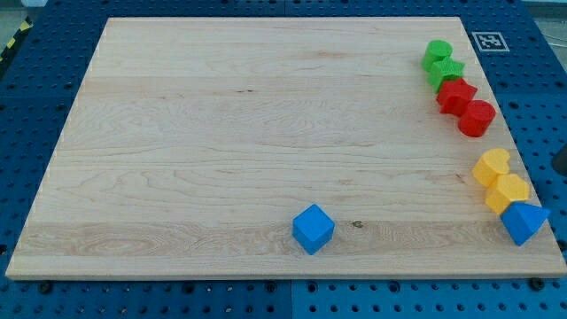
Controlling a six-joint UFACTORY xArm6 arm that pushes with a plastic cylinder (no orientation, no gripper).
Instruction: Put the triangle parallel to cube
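Observation:
A blue cube (pixel 313 229) sits on the wooden board (pixel 221 133) near the view's bottom, a little right of centre. A blue triangle block (pixel 524 221) lies at the board's bottom right corner, touching the yellow blocks above it. My tip does not show in this view; only a dark sliver (pixel 562 159) is at the view's right edge.
Along the board's right edge stand two green blocks (pixel 440 62), two red blocks (pixel 465 106) and two yellow blocks (pixel 500 180). A black and white marker tag (pixel 489 41) lies off the board's top right corner. A blue pegboard surrounds the board.

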